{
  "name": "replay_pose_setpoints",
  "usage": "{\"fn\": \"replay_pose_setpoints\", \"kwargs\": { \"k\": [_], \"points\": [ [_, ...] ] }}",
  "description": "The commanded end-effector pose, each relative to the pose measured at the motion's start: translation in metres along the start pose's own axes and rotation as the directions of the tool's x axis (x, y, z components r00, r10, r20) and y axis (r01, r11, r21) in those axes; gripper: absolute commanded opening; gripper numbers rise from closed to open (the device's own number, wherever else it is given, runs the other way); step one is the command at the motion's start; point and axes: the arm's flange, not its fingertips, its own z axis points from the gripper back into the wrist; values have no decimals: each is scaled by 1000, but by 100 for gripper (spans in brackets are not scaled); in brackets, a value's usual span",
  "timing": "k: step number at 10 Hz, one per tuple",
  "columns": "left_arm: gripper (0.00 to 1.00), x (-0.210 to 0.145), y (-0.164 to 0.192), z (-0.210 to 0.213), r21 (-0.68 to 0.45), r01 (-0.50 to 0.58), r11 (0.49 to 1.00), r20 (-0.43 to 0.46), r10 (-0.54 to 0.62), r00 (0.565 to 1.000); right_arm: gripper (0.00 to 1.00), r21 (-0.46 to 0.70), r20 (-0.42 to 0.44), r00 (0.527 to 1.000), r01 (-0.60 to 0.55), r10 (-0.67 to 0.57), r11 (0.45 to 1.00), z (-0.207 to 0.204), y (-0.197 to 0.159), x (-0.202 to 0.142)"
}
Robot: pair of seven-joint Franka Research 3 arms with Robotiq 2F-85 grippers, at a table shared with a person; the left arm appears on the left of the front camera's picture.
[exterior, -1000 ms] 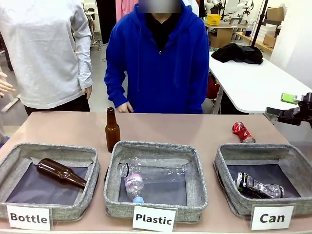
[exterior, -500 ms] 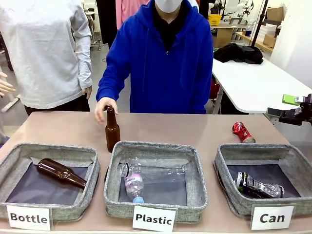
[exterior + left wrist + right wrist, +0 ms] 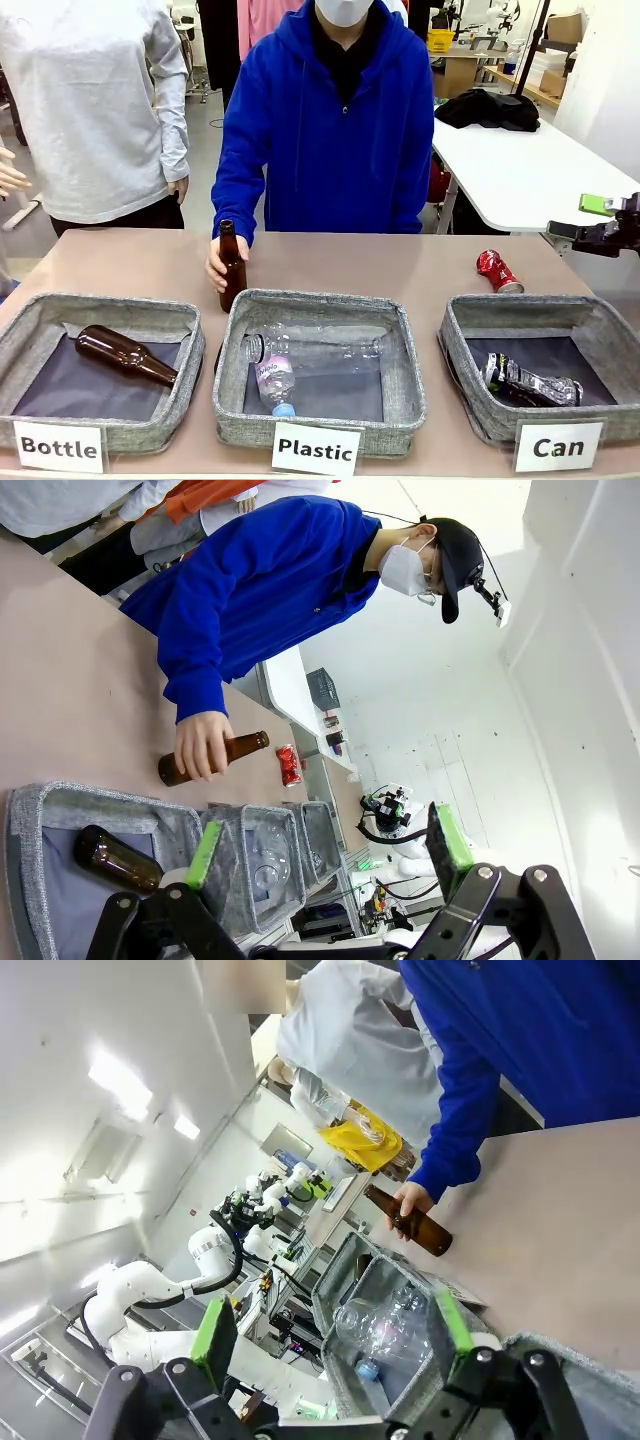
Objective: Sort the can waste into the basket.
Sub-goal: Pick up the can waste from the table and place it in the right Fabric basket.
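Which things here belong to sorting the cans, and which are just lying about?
Belongs to the job: red crushed can on the table; black can inside the Can basket.
Just there: upright brown bottle in the person's hand; Bottle bin holding a lying brown bottle; Plastic bin holding clear bottles.

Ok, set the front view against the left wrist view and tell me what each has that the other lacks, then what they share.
Front, not left wrist: the black can lying inside the Can basket, and the white bin labels. Left wrist, not front: the left gripper, fingers open, nothing between them. Both: the red crushed can on the table beyond the basket, the person's hand gripping the upright brown bottle, and another brown bottle lying in the Bottle bin.
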Motion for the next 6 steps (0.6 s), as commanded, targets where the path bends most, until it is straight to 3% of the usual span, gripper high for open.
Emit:
{"fn": "replay_pose_setpoints", "kwargs": {
  "k": [1,2,3,4,5,6],
  "points": [
    [100,-1,-3,1,-2,0,1000,-8,0,1000,100,11,-13,1000,-22,22,1000,2,0,1],
    [100,-1,-3,1,-2,0,1000,-8,0,1000,100,0,0,1000,0,0,1000,0,0,0],
    [100,-1,-3,1,-2,0,1000,-8,0,1000,100,-179,-80,996,31,-46,983,-10,8,0],
    [100,-1,-3,1,-2,0,1000,-8,0,1000,100,-365,-228,970,-3,-87,931,-36,21,16],
    [100,-1,-3,1,-2,0,1000,-8,0,1000,100,-519,-307,942,-49,-133,853,-57,32,32],
    [100,-1,-3,1,-2,0,1000,-8,0,1000,100,-678,-361,910,-107,-202,727,-78,40,46]
  ]
}}
